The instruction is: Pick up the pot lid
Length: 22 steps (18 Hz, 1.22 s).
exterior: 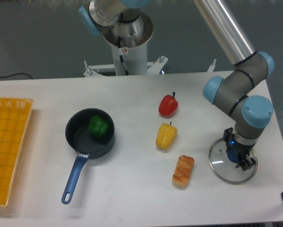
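Here, gripper (pixel 239 152) at knob (pixel 232 155) on pot lid (pixel 223 171).

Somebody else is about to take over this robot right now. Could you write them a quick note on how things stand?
Gripper: down at the blue knob of the glass pot lid; this view does not show whether it has hold of it.
Lid: on the right of the picture, seemingly flat on the table, beyond the orange-brown item.
Done: the gripper is at the knob.
Left: check or make the grip, then raise the lid; no lift is evident.
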Each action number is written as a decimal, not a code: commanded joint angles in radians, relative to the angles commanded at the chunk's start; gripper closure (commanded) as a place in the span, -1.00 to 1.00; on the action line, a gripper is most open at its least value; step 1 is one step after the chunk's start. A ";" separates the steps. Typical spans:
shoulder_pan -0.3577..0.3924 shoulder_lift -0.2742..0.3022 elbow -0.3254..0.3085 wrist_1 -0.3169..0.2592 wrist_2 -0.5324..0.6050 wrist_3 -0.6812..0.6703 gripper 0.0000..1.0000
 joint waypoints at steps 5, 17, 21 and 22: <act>0.000 0.008 -0.002 0.000 0.002 -0.005 -0.20; -0.003 0.060 -0.064 -0.011 0.032 -0.011 -0.20; 0.000 0.106 -0.129 -0.015 0.034 -0.009 -0.21; -0.002 0.115 -0.135 -0.029 0.035 -0.009 -0.21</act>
